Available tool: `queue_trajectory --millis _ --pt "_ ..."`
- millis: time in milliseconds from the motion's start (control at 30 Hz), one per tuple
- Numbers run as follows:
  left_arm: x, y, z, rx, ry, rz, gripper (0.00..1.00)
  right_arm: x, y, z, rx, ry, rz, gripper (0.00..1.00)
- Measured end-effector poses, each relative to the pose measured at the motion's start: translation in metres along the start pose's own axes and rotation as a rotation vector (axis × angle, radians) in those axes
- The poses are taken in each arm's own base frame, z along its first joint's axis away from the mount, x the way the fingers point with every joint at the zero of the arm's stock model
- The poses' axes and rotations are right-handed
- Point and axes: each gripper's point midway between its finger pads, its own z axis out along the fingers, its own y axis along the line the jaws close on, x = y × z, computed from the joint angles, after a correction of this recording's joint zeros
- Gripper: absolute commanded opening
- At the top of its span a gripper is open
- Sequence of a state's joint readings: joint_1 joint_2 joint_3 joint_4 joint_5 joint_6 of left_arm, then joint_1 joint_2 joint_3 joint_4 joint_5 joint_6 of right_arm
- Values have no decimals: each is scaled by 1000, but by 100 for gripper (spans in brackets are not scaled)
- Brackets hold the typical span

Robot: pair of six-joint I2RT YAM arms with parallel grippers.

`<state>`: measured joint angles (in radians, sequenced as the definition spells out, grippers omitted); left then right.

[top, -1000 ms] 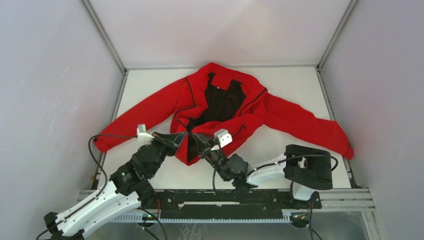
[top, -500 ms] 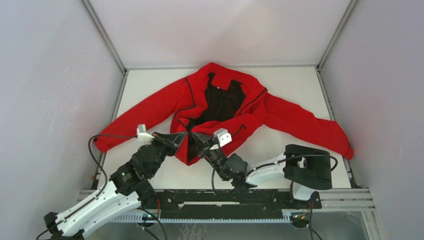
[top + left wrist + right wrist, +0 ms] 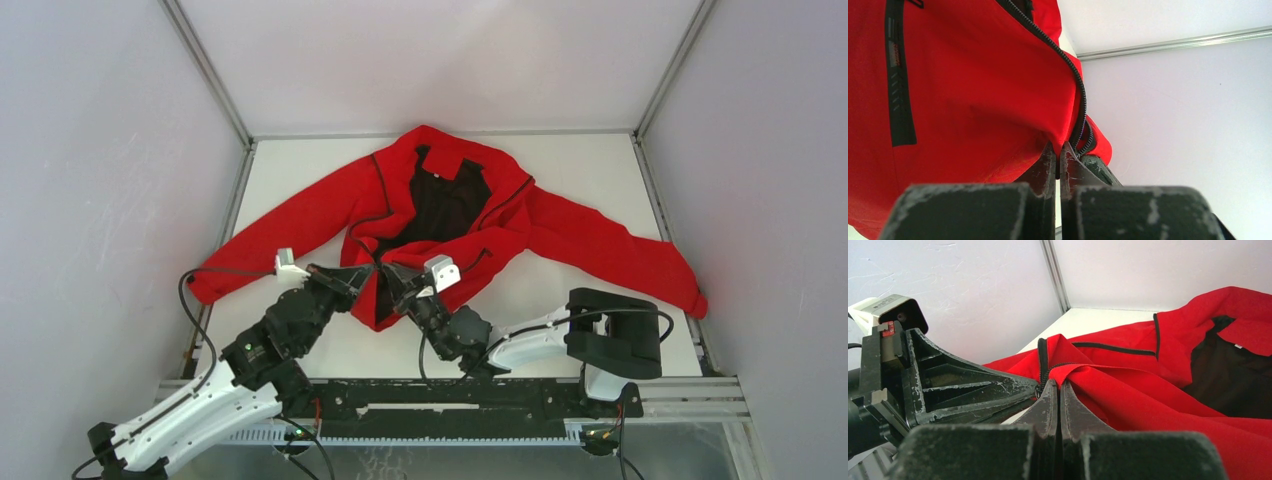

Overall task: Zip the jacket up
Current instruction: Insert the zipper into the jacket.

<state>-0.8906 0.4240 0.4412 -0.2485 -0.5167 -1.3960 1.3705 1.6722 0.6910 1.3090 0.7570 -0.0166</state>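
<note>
The red jacket (image 3: pixel 440 215) lies spread on the white table, front open, with the black lining (image 3: pixel 445 205) showing. My left gripper (image 3: pixel 362 272) is shut on the bottom corner of the jacket's left front panel (image 3: pixel 973 100); the cloth is pinched beside the dark zipper teeth (image 3: pixel 1079 107), and the black pocket slit (image 3: pixel 898 90) runs alongside. My right gripper (image 3: pixel 390 273) is shut on the hem of the other front panel (image 3: pixel 1108 385), at the zipper's lower end (image 3: pixel 1042 360). The two gripper tips almost touch, and the left gripper shows in the right wrist view (image 3: pixel 963 390).
The jacket's sleeves reach to the left (image 3: pixel 215 280) and to the right (image 3: pixel 670 275). Grey walls stand close around the white table (image 3: pixel 560 300). A black rail (image 3: pixel 450 395) runs along the near edge. A black cable (image 3: pixel 190 310) loops beside the left arm.
My right gripper has edged slightly left and away from the bases, still holding the hem. The left gripper has barely moved.
</note>
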Motion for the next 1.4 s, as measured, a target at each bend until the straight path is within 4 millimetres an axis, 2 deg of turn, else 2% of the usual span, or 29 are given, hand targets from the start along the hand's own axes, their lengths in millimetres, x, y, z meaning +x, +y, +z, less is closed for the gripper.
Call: queue_trajectory --millis 367,567,700,933,1167,1400 --pt "3 0 1 0 7 23 0 -3 3 10 33 4 -10 0" --pt "5 -1 2 13 13 72 0 -3 -2 15 52 10 -24 0" --pt "8 -5 1 38 24 135 0 -3 -5 17 60 14 -33 0" --pt "25 -20 -4 137 100 250 0 -10 -9 19 65 23 -45 0" --pt "40 -26 -9 219 157 336 0 -20 -14 8 49 41 -27 0" --pt "54 -23 -18 276 229 405 0 -18 -17 -18 -1 88 23 0"
